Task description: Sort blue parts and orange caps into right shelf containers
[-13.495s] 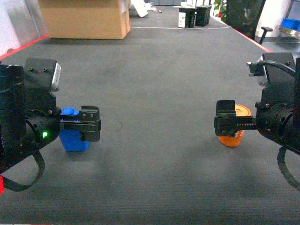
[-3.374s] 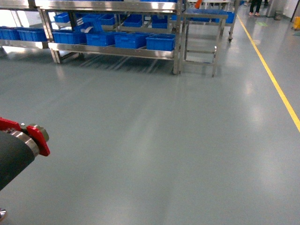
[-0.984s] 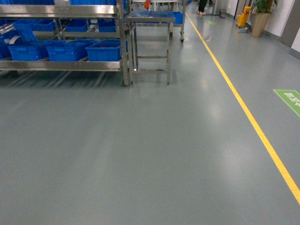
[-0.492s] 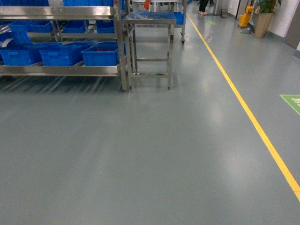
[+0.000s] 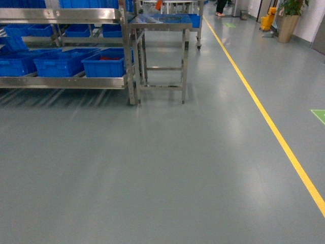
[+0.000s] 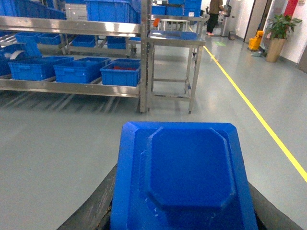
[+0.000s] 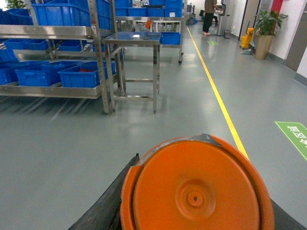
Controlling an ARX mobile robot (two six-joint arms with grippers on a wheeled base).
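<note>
A blue part [image 6: 184, 177] with an octagonal raised face fills the lower left wrist view. My left gripper [image 6: 184, 213] is shut on it, dark fingers [image 6: 96, 208] showing at either side. In the right wrist view a round orange cap [image 7: 196, 191] sits in my right gripper [image 7: 196, 213], which is shut on it. Bright-blue shelf containers [image 5: 104, 63] stand in a row on the low steel shelf, far ahead on the left, also visible as crates [image 6: 120, 72] and crates [image 7: 81, 74]. The end crate holds something red. Neither gripper shows in the head view.
A steel-legged table [image 5: 162, 23] stands just right of the shelf's end post [image 5: 127, 61]. A yellow floor line [image 5: 274, 132] runs diagonally on the right, with a green floor mark [image 5: 320, 114] beyond it. A potted plant [image 5: 287, 18] stands far back. Grey floor lies between me and the shelf.
Over the last second the shelf and crates have slid a little left in the head view, and the green floor mark has moved toward the right edge. Both grippers have left the head view.
</note>
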